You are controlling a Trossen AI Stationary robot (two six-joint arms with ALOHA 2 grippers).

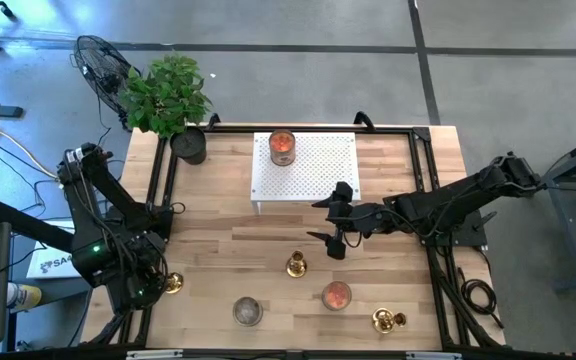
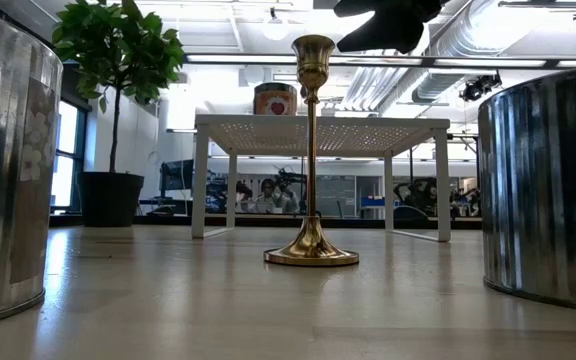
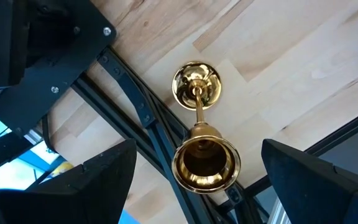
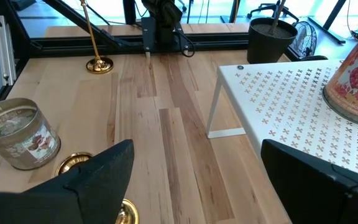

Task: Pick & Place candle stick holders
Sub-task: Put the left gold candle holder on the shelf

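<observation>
While both jaws gape empty, the low view alone shows the centre gold candlestick (image 2: 311, 150) slim-stemmed, upright on the counter (image 2: 288, 300).

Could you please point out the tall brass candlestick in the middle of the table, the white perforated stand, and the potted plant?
Tall brass candlestick (image 2: 312, 150): low view, on its slim stem.
White perforated stand (image 1: 318, 168): high view, on its bare top.
Potted plant (image 1: 165, 93): high view, on its leaves.

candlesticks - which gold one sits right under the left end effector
The candlestick at the table's left edge, seen from straight above between the open left end effector's fingers. The middle candlestick and the front-right pair stand elsewhere.
</observation>
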